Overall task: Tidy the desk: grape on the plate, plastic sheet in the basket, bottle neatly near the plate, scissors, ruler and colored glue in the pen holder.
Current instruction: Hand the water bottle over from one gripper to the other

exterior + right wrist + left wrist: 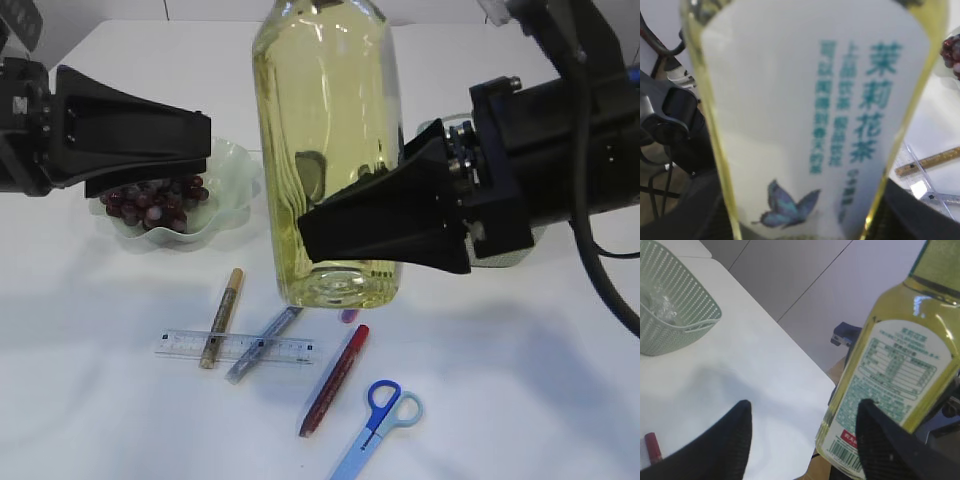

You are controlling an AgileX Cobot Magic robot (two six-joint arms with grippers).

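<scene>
The tall bottle point(325, 150) of yellow tea, upright, fills the middle, and my right gripper point(340, 215) is shut on its lower body from the right; its white label point(805, 115) fills the right wrist view. My left gripper point(207, 150) hangs open over the pale green plate point(235, 170) that holds the dark grapes point(150, 205), apart from the bottle. In the left wrist view, nothing lies between my left fingertips point(742, 415), with the bottle point(895, 370) behind the right one. The ruler point(235, 348), gold point(222, 315), blue point(262, 343) and red point(335, 378) glue pens and blue scissors point(380, 415) lie in front. The pen holder is out of view.
A green mesh basket point(695, 315) stands at the far end of the table, with the crumpled clear plastic sheet point(657, 307) inside it. The table top point(805, 355) runs on well behind the bottle.
</scene>
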